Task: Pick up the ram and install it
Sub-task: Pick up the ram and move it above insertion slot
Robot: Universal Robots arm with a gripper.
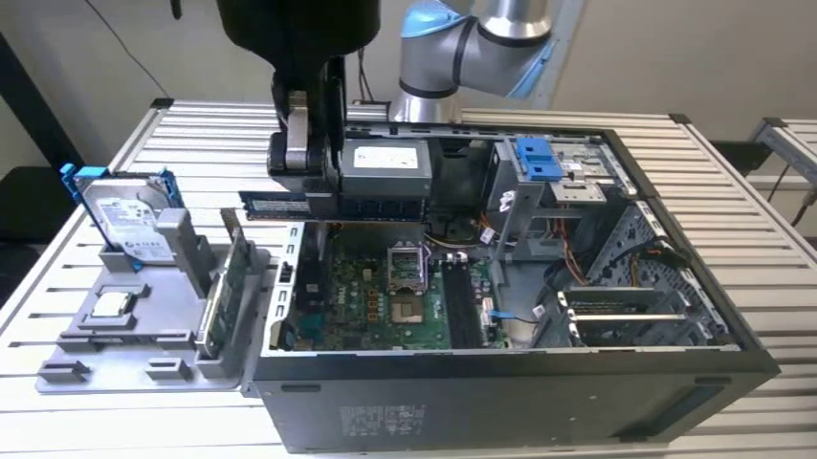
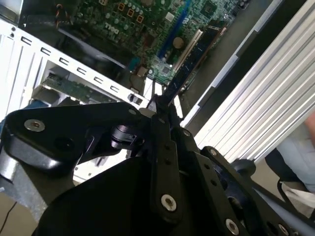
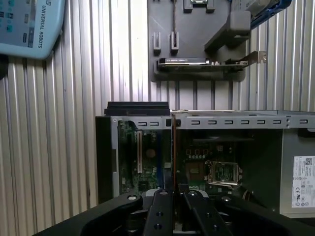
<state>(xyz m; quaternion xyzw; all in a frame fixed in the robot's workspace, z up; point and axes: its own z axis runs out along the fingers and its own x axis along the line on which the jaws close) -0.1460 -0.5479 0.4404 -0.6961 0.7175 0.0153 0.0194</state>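
Gripper (image 1: 312,195): I read its fingers as clamped together on the ram, above the open computer case (image 1: 511,382). Both wrist views show the grip too (image 2: 162,110) (image 3: 173,192).
Ram (image 1: 271,205): dark blue stick held lengthwise and level over the case's opening. It sits toward the exterior view's left, over the case's part nearer that camera. I see it edge-on in the first wrist view (image 3: 173,147), and it runs away from the fingertips in the second wrist view (image 2: 194,61).
Motherboard (image 1: 370,296): green board on the case's floor, below the ram.
Grey fixture tray (image 1: 121,335): just beside the case, on the exterior view's left.
Green card (image 1: 225,292): upright in that tray, on the side nearest the case.
Hard drive (image 1: 128,218): silver with a blue bracket, at the tray's end furthest from the case.
Table (image 1: 191,134): slatted metal, under the case and tray.
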